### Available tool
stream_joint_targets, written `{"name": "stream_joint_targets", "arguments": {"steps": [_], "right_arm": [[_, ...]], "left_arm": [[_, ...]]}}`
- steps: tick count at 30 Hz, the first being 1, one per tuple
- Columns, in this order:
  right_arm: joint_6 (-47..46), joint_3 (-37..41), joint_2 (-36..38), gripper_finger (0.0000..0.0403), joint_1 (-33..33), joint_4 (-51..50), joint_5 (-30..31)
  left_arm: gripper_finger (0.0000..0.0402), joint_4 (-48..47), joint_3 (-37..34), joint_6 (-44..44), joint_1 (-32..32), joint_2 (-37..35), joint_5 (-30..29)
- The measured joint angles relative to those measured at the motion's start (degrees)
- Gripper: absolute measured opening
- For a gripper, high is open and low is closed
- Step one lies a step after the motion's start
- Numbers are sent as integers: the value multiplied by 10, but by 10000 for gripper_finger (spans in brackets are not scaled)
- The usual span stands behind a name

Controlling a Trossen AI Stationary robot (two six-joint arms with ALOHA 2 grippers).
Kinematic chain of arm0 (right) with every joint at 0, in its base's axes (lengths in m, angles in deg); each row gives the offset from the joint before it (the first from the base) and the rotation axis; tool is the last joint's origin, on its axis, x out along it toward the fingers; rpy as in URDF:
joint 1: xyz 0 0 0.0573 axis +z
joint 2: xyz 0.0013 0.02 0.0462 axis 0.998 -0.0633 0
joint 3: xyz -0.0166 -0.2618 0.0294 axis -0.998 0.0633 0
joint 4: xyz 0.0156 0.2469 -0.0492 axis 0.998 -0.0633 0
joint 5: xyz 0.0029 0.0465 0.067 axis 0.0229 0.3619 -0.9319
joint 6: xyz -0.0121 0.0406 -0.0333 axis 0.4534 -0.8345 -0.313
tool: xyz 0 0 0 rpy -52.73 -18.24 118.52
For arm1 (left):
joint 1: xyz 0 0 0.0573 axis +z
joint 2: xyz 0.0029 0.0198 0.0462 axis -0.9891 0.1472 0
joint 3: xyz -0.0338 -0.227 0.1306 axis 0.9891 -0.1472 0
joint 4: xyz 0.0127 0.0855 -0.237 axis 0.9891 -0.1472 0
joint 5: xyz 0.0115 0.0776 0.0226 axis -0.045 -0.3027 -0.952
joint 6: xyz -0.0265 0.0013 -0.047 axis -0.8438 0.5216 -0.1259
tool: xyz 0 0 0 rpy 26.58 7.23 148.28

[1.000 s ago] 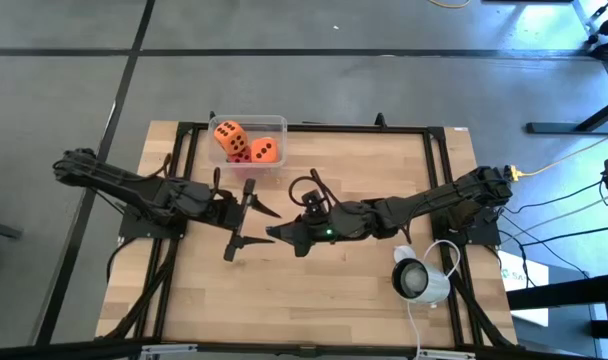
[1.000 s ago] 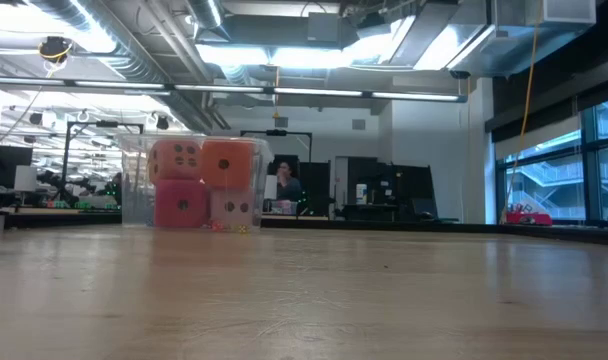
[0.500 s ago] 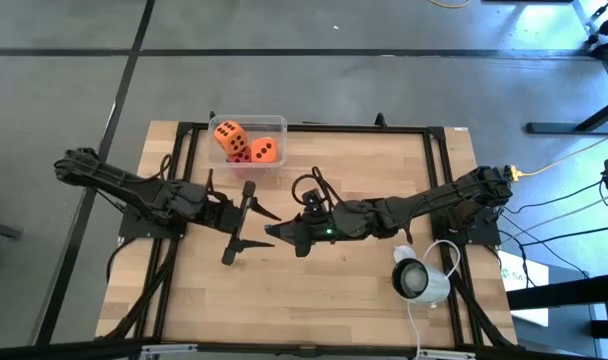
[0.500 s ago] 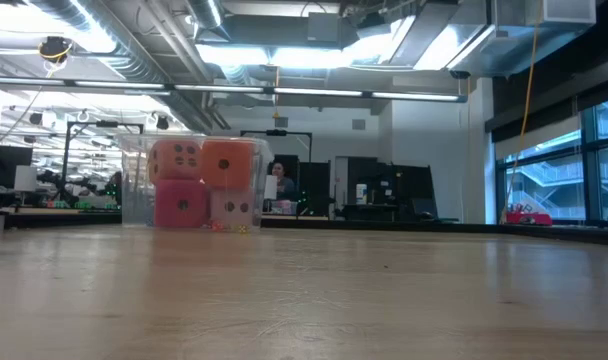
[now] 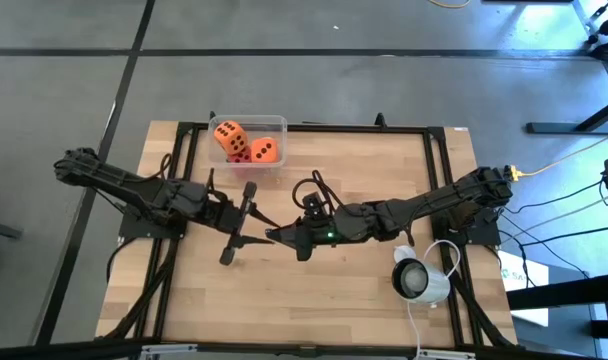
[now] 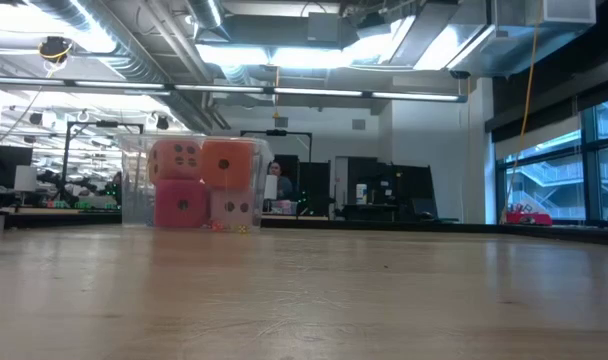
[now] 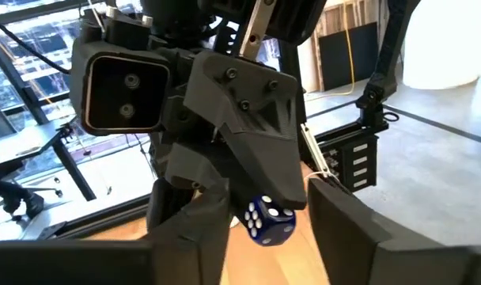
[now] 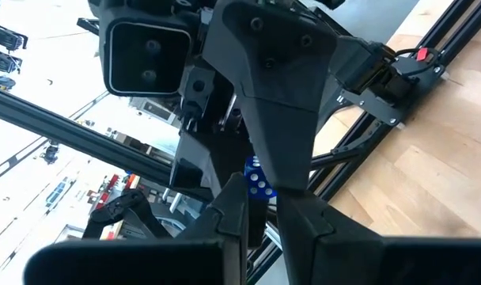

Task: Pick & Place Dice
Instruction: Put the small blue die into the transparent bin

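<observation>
A small blue die (image 7: 268, 222) with white pips is held above the table, well apart from the clear box (image 5: 249, 168) and on the side of the box that faces the table's middle. It is pinched at the tips of the right gripper (image 8: 262, 194), whose fingers are drawn narrow on it. The left gripper (image 7: 268, 194) is placed around the same die: one finger is seen on each side of it, half wide, with a thin gap left on both sides, so no contact is judged yet. Inside the clear box four bigger dice are stacked, two orange ones (image 6: 174, 158) above a red one (image 6: 181, 205) and a pale pink one (image 6: 232, 207). The blue die is judged to be light, stiff and rather smooth, so it can be twisted out easily if it is pressed at a corner or an edge. It is best taken on two opposite flat faces, the pair which is not covered by the right fingers, with the pads centred on them.
</observation>
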Motion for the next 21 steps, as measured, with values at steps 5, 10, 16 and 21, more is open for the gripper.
{"name": "stream_joint_targets", "arguments": {"steps": [5,10,16,21], "right_arm": [[-1,0,0,41,0,1,2],[-1,0,0,41,0,17,1],[5,0,0,43,1,31,2],[7,0,0,84,1,34,3]], "left_arm": [[109,0,0,1,0,-4,-2],[40,4,0,24,0,-5,-1],[32,21,0,24,0,-5,1],[32,22,0,18,0,-5,-4]]}}
